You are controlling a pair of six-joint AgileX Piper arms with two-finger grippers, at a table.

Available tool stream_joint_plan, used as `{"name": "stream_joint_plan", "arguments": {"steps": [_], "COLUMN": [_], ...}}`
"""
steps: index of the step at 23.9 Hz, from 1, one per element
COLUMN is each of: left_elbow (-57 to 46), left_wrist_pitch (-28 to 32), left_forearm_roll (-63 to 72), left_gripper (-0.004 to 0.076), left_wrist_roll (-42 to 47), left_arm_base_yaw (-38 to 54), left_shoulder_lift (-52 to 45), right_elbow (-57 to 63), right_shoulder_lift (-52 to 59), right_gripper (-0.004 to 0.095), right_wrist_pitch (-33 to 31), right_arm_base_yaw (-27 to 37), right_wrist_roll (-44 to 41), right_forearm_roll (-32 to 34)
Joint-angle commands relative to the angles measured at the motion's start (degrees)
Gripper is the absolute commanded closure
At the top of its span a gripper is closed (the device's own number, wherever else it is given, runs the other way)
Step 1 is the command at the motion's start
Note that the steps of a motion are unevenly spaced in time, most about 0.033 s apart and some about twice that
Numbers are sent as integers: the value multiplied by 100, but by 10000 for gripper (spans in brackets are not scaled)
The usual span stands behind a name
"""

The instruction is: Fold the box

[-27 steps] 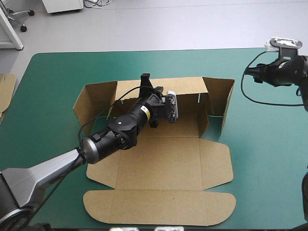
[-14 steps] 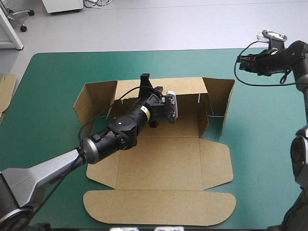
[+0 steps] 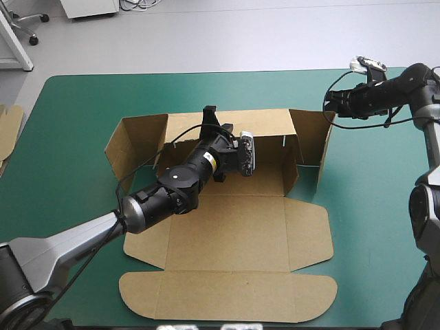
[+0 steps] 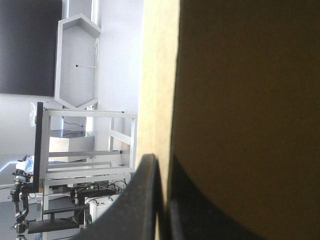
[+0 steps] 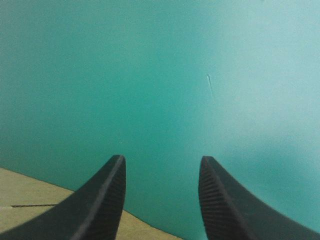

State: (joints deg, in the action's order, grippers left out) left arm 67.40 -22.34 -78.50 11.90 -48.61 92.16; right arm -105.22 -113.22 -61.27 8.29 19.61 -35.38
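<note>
The brown box (image 3: pixel 237 234) lies partly formed in mid-table: its back wall (image 3: pixel 265 125) and both end flaps stand up, while the lid panel (image 3: pixel 227 297) lies flat toward the near edge. My left gripper (image 3: pixel 209 115) is at the top edge of the back wall. In the left wrist view it (image 4: pixel 161 167) is shut on the box, the board (image 4: pixel 155 75) edge-on between the black fingers. My right gripper (image 3: pixel 328 105) hovers just beyond the right end flap (image 3: pixel 313 137). It (image 5: pixel 161 160) is open over teal-green cover, a corner of the box (image 5: pixel 30 205) beside one finger.
More brown board (image 3: pixel 8 129) shows at the table's left edge. Bare teal-green cover (image 3: pixel 385 206) stretches to the right of the box and behind it toward the far edge.
My right arm has swung left and slightly down, from near the table's right edge to the top of the right end flap. The left arm and the box have barely moved.
</note>
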Motion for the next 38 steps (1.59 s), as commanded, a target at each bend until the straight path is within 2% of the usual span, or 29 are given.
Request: {"name": "stream_joint_plan", "arguments": {"steps": [1,4,13,23,29,31,32,34,38], "left_elbow": [41,41,41,37,37,37,37,37,37], "left_wrist_pitch": [-272,-295,-351,-326,-326,-310,-290,-235,-200], "left_forearm_roll": [300,300,268,118,118,104,104,104,104], "left_gripper": [738,738,738,738,738,738,738,738,738], "left_wrist_roll": [226,226,248,248,258,396,421,500,500], "left_arm_base_yaw": [3,3,3,3,3,3,3,3,3], "left_shoulder_lift": [-86,-86,11,73,73,73,73,73,73], "right_elbow": [-208,-196,293,1746,3418,4162,4360,4692,4774], "right_shoulder_lift": [288,288,358,1231,2276,2663,2775,2900,2994], "right_gripper": [488,510,529,555,555,555,555,555,555], "right_wrist_pitch": [-64,-138,-503,-43,623,766,766,874,956], "right_arm_base_yaw": [36,36,36,47,47,37,37,37,37], "right_wrist_roll": [239,303,869,1899,3371,4496,4763,5147,5289], "right_forearm_roll": [-420,-471,-1262,-1936,-3064,-3843,-4074,-4240,-4214]}}
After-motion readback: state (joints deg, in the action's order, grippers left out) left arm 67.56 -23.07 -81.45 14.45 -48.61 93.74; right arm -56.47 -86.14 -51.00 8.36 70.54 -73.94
